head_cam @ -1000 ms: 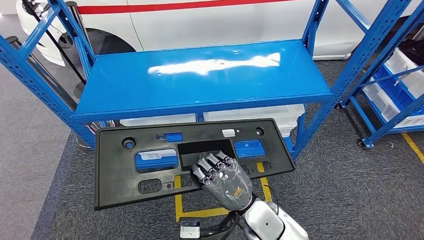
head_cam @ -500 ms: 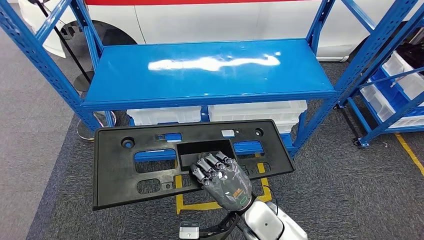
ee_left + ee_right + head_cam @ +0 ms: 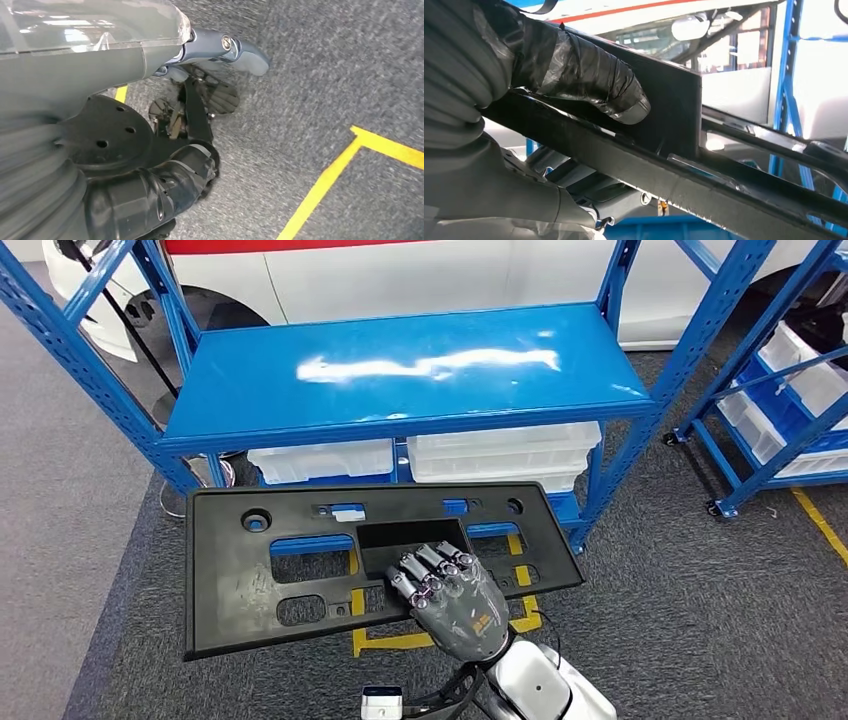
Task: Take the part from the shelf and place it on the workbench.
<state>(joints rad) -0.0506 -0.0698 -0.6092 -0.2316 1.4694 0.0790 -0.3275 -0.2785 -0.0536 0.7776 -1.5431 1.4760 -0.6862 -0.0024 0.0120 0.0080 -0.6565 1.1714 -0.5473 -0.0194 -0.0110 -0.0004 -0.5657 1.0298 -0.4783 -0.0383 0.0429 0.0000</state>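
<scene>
Right hand [image 3: 448,602] clamped on a long black plastic panel [image 3: 300,570], fingers over the near edge at its rectangular centre recess. Panel flat, matte, with slots, round holes and cut-outs; held tilted in front of the blue shelf [image 3: 400,375], lower than its deck. Left hand [image 3: 165,185]: grasp state unclear.

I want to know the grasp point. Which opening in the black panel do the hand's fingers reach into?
The big rectangular opening at the centre of the black panel. The right hand curls its fingers over its near edge; the other cut-outs on either side are smaller and untouched.
</scene>
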